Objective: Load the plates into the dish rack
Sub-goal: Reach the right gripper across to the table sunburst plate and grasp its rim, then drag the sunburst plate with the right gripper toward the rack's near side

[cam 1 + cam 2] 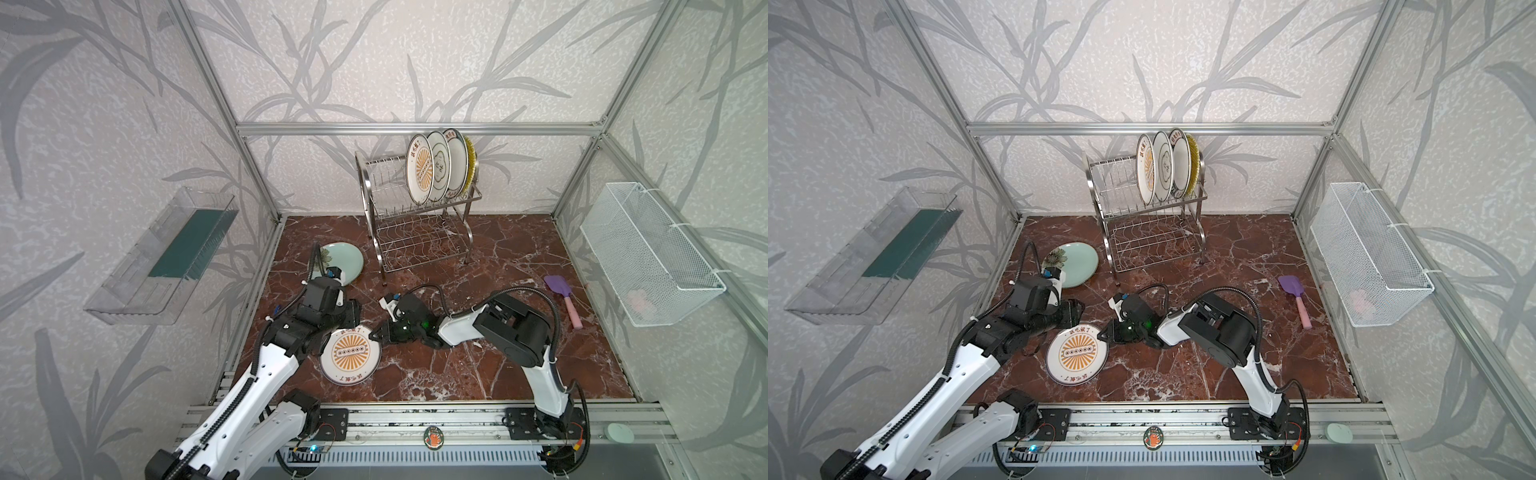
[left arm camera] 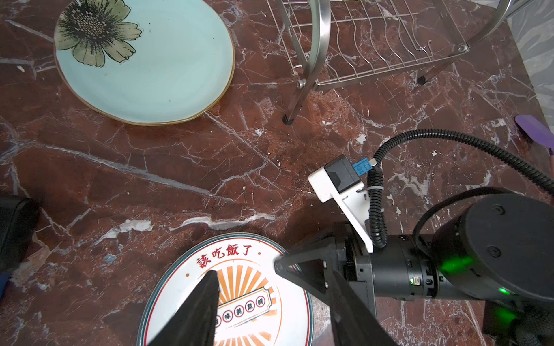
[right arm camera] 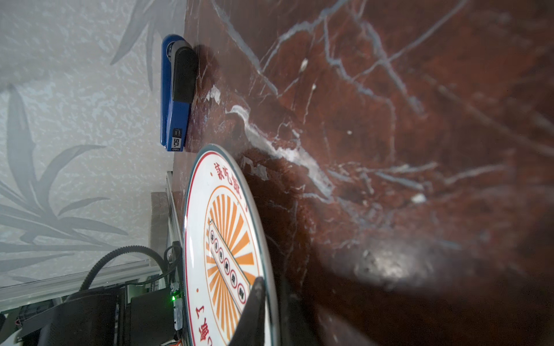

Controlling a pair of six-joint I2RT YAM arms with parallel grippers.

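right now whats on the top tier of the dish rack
Upright on the dish rack's prongs: sunburst plate, outlined plate, green-rimmed plate, then yellow plate, mostly covered by the others.

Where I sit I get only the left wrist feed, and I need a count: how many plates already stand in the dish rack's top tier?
Observer: Four, on edge toward the right end of the dish rack's top tier in both top views. The front plate has an orange sunburst.
Operator: Does the right pincer truly grip the sunburst plate under my camera?
Observer: Not yet. The right wrist view shows it still closing on that plate's rim, one finger above.
Operator: Is anything nearby hidden from me?
Observer: A blue stapler lies at the marble tabletop's edge by the wall, beyond that plate.
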